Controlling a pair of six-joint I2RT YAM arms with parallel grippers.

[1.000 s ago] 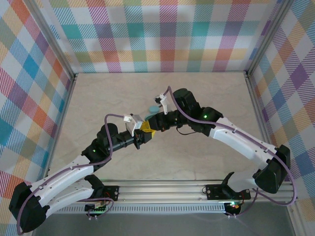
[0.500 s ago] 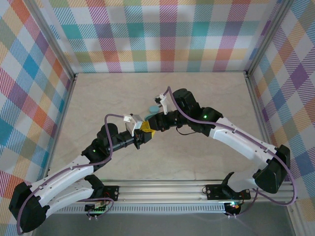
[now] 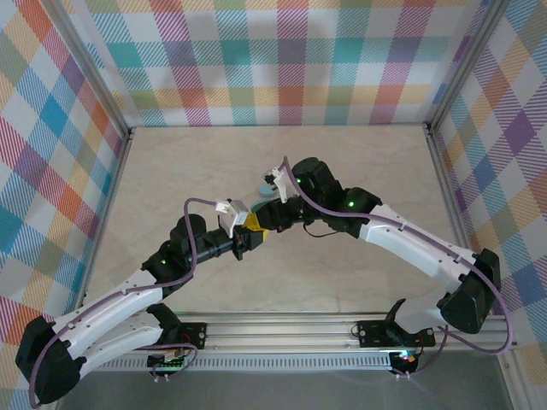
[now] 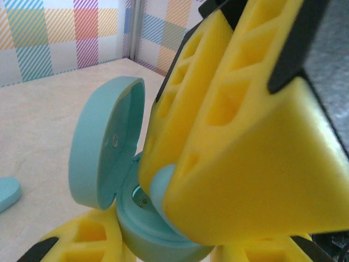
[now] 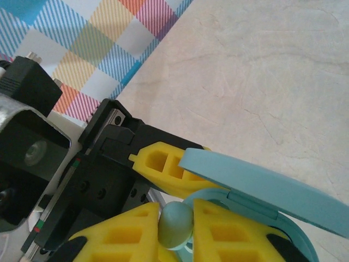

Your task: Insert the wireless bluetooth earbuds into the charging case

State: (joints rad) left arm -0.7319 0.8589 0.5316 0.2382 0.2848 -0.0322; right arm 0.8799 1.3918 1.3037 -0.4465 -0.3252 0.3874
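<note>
The charging case [image 4: 143, 228] is light blue and its lid [image 4: 102, 143] stands open. My left gripper [image 4: 163, 248] is shut on the case's base, holding it above the table. My right gripper [image 5: 175, 232] is shut on one pale blue-grey earbud [image 5: 175, 224], pinched between its yellow fingertips. The earbud [image 4: 159, 188] is at the mouth of the open case, right over its inner well. In the top view both grippers meet at mid-table, the left gripper [image 3: 249, 234] under the right gripper [image 3: 266, 224]. The right wrist view shows the case lid [image 5: 262, 184] beside the earbud.
Another light-blue round piece [image 3: 266, 188] lies on the beige table just behind the grippers, also seen as a light-blue piece [image 4: 7, 194] at the left edge of the left wrist view. Checked walls ring the table [image 3: 171, 171]; a metal rail [image 3: 282, 329] runs along the front.
The right arm has shifted a little left and toward the left gripper, bringing the earbud closer to the case. The left arm holds still.
</note>
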